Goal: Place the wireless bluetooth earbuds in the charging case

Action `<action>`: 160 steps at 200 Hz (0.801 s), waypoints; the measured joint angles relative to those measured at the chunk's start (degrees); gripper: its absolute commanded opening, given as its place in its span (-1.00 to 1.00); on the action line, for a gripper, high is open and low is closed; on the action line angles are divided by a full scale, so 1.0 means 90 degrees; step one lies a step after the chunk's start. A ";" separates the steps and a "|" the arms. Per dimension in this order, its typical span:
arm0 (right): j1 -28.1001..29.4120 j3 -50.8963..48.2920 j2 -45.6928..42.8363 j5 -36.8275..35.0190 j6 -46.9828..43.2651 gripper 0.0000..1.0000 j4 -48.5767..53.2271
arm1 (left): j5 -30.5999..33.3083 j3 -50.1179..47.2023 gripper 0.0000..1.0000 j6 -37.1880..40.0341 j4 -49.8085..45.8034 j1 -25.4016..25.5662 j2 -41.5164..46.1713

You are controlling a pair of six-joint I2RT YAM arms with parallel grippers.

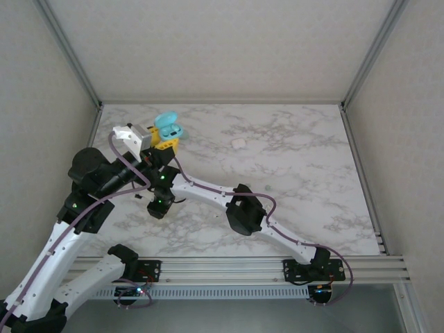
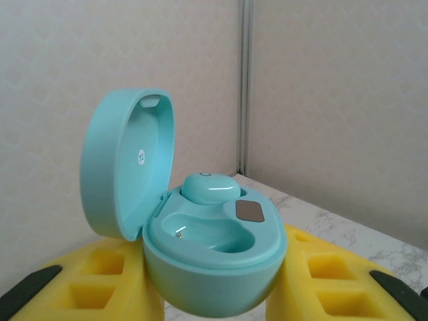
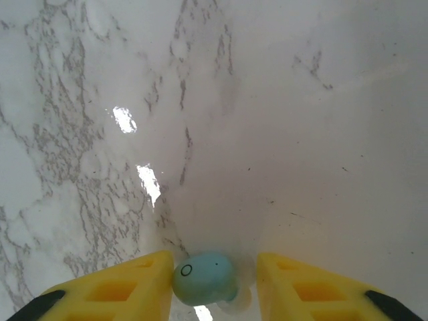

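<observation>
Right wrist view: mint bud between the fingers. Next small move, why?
Probably close the right gripper on the mint earbud: it lies against one finger, with a gap at the other. The open charging case in the left gripper has one socket empty.

L gripper [image 1: 166, 141] prob holding mint case [image 1: 168, 127]

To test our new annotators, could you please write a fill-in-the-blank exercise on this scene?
1. The left gripper holds a mint-green rounded plastic charging case whose lid stands ____.
2. ____ of its two slots holds a mint-green pebble-like earbud.
3. A second mint-green earbud lies on the white marble table between the right gripper's ____ fingers.
Missing words: open; one; yellow.
</observation>
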State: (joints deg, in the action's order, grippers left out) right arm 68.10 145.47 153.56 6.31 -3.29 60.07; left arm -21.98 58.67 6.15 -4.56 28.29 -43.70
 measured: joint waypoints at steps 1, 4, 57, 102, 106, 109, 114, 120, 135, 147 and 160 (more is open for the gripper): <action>0.0000 0.0000 0.0000 -0.0015 0.0017 -0.30 0.0002 | 0.0002 0.0000 -0.48 0.0000 0.0000 0.0000 0.0000; 0.0002 -0.0002 0.0000 -0.0039 0.0036 -0.31 0.0000 | 0.0002 -0.0002 -0.48 0.0000 0.0000 0.0000 0.0000; -0.0107 -0.1183 -0.0641 -0.0153 0.0680 -0.31 -0.0372 | 0.0002 -0.0007 -0.47 -0.0019 0.0000 0.0000 -0.0041; -0.0726 -0.3135 -0.1763 -0.0299 0.1338 -0.30 -0.0714 | 0.0000 -0.0007 -0.47 -0.0022 0.0002 0.0000 -0.0126; -0.0797 -0.3298 -0.1853 -0.0325 0.1409 -0.30 -0.0750 | 0.0000 -0.0007 -0.47 -0.0022 0.0005 0.0000 -0.0136; -0.0860 -0.3439 -0.1931 -0.0345 0.1464 -0.30 -0.0801 | 0.0000 -0.0007 -0.47 -0.0022 0.0005 0.0000 -0.0141; -0.0967 -0.3679 -0.2062 -0.0372 0.1569 -0.30 -0.0882 | 0.0000 -0.0007 -0.47 -0.0022 0.0005 0.0000 -0.0151; -0.1088 -0.3966 -0.2229 -0.0384 0.1685 -0.30 -0.0993 | 0.0000 -0.0007 -0.47 -0.0022 0.0007 0.0000 -0.0165; -0.1370 -0.4653 -0.2623 -0.0420 0.2013 -0.28 -0.1256 | -0.0002 -0.0010 -0.47 -0.0022 0.0036 0.0000 -0.0209; -0.1600 -0.5231 -0.2958 -0.0415 0.2327 -0.28 -0.1474 | -0.0017 -0.0019 -0.47 -0.0027 0.0087 0.0000 -0.0255; -0.1821 -0.5843 -0.3315 -0.0413 0.2679 -0.27 -0.1826 | -0.0027 -0.0022 -0.47 -0.0041 0.0134 0.0000 -0.0321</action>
State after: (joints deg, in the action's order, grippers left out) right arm 51.70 92.88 123.72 2.59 20.82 43.64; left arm -22.22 58.48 5.78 -3.36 28.29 -46.59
